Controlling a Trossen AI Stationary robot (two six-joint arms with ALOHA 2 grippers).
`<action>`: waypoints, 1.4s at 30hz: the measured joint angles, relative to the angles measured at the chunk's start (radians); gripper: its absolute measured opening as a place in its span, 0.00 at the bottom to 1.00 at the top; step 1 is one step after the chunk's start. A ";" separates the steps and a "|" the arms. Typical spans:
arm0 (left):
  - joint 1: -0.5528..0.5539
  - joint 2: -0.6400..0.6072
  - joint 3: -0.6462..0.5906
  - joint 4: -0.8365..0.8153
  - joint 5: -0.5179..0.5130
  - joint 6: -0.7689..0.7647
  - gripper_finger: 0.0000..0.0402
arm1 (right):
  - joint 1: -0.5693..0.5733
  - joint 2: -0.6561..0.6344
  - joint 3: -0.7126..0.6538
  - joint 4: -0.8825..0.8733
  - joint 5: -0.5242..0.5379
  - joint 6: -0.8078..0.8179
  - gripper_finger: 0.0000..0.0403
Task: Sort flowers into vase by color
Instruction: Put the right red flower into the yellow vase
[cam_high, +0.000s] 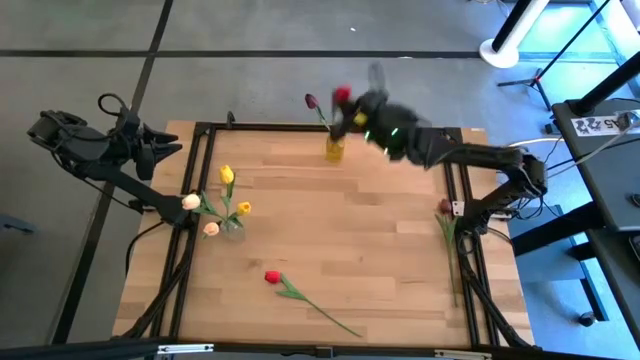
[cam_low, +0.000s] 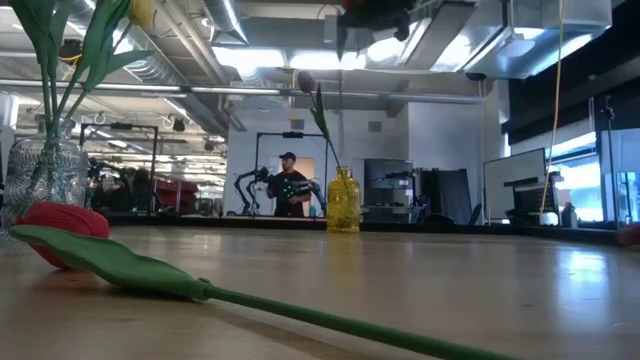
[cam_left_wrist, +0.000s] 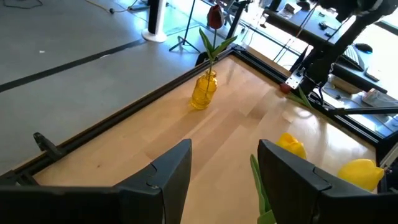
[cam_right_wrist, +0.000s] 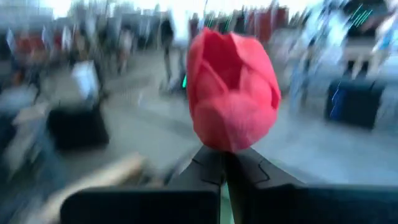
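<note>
Over the far edge of the table, the right gripper (cam_high: 352, 108) hung above the yellow vase (cam_high: 334, 148), fingers pinched tight just under the head of a red tulip (cam_right_wrist: 232, 99). Held that close to the bloom, the stem prob. dangled straight down, which would suit threading it into the narrow neck. The vase already held a dark maroon tulip (cam_high: 311, 101), upright w/ a slight lean; my guess is the reds & darks were meant to share that one.

On the left side of the table stood a clear glass vase (cam_high: 232, 226) w/ yellow tulips (cam_high: 227, 175) & cream-peach ones (cam_high: 190, 202) leaning out of it, so the pale colours seemed grouped there, well apart from the yellow vase.

Another red tulip (cam_high: 272, 277) lay flat nr the front edge, stem angled toward the right, not yet sorted. One more flower (cam_high: 443, 206) rested by the right rail; head colour hard to tell from above, reddish in the left wrist view.

The left gripper (cam_high: 168, 150) waited off the table's left-rear corner, fingers spread & empty, pointing across toward the yellow vase, out of the right arm's way.
</note>
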 joint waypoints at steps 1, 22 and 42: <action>0.000 0.000 0.000 0.000 0.000 0.000 0.45 | -0.038 -0.002 -0.002 0.061 -0.023 -0.013 0.01; 0.000 0.000 0.000 0.002 -0.007 -0.003 0.45 | -0.142 0.001 -0.005 0.054 -0.088 -0.015 0.01; 0.000 0.000 0.000 0.001 -0.011 0.000 0.45 | -0.142 0.080 -0.006 -0.088 -0.090 0.011 0.01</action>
